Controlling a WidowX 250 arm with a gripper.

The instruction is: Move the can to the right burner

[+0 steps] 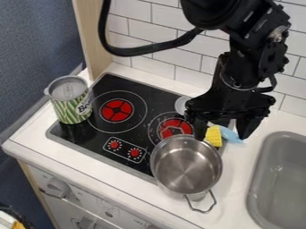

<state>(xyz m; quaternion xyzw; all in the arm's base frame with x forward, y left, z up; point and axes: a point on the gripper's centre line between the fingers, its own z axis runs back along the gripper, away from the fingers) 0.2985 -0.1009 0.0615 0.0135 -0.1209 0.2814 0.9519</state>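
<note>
My gripper point(221, 133) hangs over the right side of the stove, open, its two fingers spread apart beside the pot's far rim. The can point(70, 103), silver-topped with a green and white label, stands upright at the stove's left edge, left of the left burner point(116, 110) and well away from the gripper. The right burner point(173, 127) is red and partly covered by the rim of the metal pot point(185, 167), which overlaps the stove's front right edge.
A yellow object point(214, 135) and a light blue one point(229, 134) lie below the gripper. The grey sink point(256, 192) is at the right, the tiled wall point(161, 20) behind. A round pale item point(181, 105) is at the stove's back edge.
</note>
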